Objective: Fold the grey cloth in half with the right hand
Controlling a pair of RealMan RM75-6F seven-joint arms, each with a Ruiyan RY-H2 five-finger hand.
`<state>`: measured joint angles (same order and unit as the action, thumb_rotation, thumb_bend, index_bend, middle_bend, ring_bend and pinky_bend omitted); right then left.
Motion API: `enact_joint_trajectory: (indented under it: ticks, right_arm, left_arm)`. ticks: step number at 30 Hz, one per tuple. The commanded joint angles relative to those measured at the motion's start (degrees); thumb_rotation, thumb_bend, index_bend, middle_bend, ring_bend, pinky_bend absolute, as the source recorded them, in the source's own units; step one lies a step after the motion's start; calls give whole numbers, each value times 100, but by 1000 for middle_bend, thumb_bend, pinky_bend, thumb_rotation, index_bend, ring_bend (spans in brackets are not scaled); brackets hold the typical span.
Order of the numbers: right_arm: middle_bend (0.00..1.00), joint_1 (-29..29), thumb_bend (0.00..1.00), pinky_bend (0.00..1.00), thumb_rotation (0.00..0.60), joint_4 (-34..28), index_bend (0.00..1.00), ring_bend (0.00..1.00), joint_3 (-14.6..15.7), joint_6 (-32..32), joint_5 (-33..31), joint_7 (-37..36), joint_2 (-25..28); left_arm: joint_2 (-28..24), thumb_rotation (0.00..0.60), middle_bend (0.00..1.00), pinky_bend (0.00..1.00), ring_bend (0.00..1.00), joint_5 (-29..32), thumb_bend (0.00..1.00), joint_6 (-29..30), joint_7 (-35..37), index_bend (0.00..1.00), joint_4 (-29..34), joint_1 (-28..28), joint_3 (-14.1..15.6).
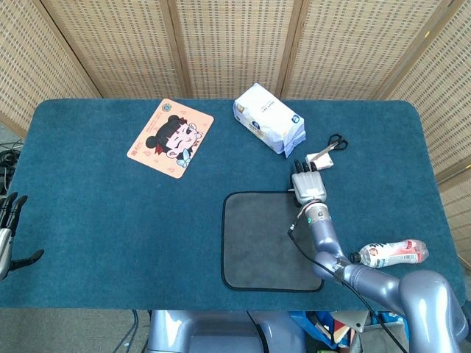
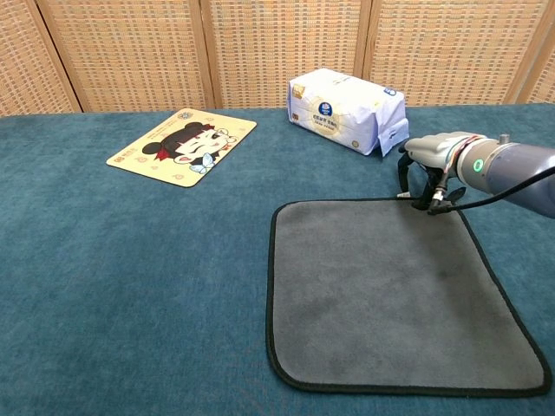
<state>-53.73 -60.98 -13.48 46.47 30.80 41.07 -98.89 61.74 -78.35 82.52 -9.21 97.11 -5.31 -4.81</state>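
The right hand (image 2: 427, 178) is reaching, fingers curled downward, onto the far right corner of the grey cloth (image 2: 390, 290); whether it is already pinching the edge cannot be told. The cloth is lying flat on the table (image 1: 110, 213), toward 5 o'clock in the head view. The grasp step seems underway; next, the corner probably needs lifting and carrying across. The left hand (image 1: 9, 228) is idling at 8 o'clock. Woven screens (image 1: 235, 44) are standing behind.

No wording we can read anywhere, white-and-blue plastic-wrapped tissue pack (image 2: 347, 109) near the table's far edge bears a round blue logo and print too small for us to make out
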Motion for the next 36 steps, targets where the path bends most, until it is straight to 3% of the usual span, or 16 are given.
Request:
enact_joint_trajectory:
  ticks: [1, 10, 16, 21, 36]
  right_arm:
    - [0, -25, 423, 0, 600, 76, 415, 0, 16, -38, -5, -10, -66]
    - [0, -95, 499, 0, 600, 286, 434, 0, 25, -182, -103, -9, -221]
    - [0, -111, 520, 0, 600, 344, 518, 0, 44, -278, -115, -48, -254]
    - [0, -85, 519, 0, 600, 188, 581, 0, 51, -303, 44, -202, -202]
    - [0, 141, 568, 0, 600, -551, 595, 0, 217, -40, 599, -514, 256]
  left_arm:
    - [3, 600, 0, 0, 0, 14, 154, -7, -6, 0, -2, -5, -3]
    - [29, 600, 0, 0, 0, 68, 154, -49, -33, 0, -21, -28, -1]
    - [31, 600, 0, 0, 0, 99, 154, -64, -35, 0, -31, -41, -5]
    - [35, 600, 0, 0, 0, 117, 156, -81, -35, 0, -39, -50, -3]
    - [10, 600, 0, 0, 0, 34, 156, -36, -3, 0, 11, -41, 37]
